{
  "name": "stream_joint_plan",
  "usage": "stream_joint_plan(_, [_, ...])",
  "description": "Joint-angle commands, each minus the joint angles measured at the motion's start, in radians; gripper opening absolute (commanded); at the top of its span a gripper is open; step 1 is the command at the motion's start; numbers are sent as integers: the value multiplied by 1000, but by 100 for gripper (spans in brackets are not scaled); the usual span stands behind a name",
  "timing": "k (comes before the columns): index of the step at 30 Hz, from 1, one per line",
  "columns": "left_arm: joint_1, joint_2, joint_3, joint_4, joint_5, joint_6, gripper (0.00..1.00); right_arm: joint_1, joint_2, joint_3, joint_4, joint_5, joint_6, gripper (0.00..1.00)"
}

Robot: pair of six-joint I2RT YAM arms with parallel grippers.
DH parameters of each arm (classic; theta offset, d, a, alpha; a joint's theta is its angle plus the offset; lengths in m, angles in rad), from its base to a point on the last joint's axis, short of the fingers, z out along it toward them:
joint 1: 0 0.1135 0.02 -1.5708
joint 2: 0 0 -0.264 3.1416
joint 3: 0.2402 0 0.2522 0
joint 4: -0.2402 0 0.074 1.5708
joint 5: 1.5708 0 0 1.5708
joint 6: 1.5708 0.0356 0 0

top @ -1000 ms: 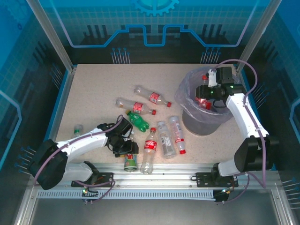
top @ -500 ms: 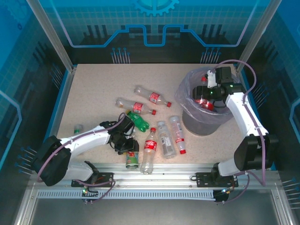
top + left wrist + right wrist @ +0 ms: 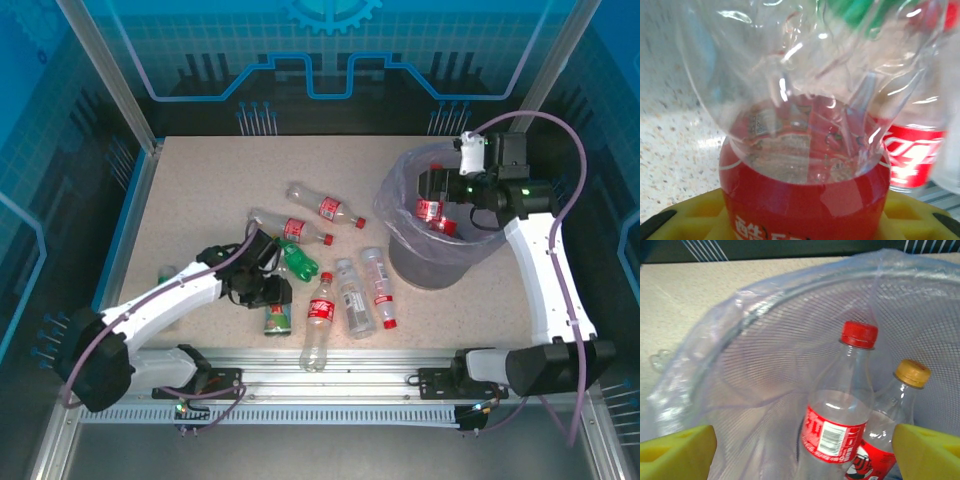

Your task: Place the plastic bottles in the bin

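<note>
Our left gripper (image 3: pixel 268 295) has its fingers clenched on a red-labelled clear bottle (image 3: pixel 805 200) near the table's (image 3: pixel 190 180) front edge (loose bottles (image 3: pixel 345 295) lie just beside it). Our right gripper's (image 3: pixel 435 193) yellow pads (image 3: pixel 675 450) stand wide apart, released, above the bin (image 3: pixel 440 255), where two bottles (image 3: pixel 840 420) rest.

On the clear bottle (image 3: pixel 800 100) you can read one white character, 酷, low on its red label (image 3: pixel 805 200); most other labels stay unreadable.

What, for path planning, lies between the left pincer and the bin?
Top view: lying side by side, a large red-labelled bottle, a white-capped bottle, a slim red-capped bottle.
</note>
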Motion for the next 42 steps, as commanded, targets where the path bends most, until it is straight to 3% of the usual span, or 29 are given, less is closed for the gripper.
stream_joint_plan(1, [13, -58, 79, -16, -48, 89, 36, 30, -59, 42, -30, -80, 39, 91])
stream_joint_plan(9, [33, -12, 213, 177, -23, 191, 37, 353, -61, 38, 68, -103, 141, 91])
stream_joint_plan(14, [35, 5, 245, 302, 52, 261, 38, 467, 1, 21, 170, -137, 197, 91])
stream_joint_plan(21, [45, -6, 249, 439, 236, 246, 38, 499, 109, 14, 259, -314, 207, 91])
stream_joint_plan(35, [45, 26, 265, 515, 333, 228, 38, 502, 279, 0, 439, -427, 264, 87])
stream_joint_plan(38, [45, 33, 269, 529, 344, 222, 38, 502, 304, 8, 442, -438, 270, 83])
stream_joint_plan(42, [49, 39, 277, 516, 331, 225, 37, 496, 298, 4, 447, -438, 277, 69])
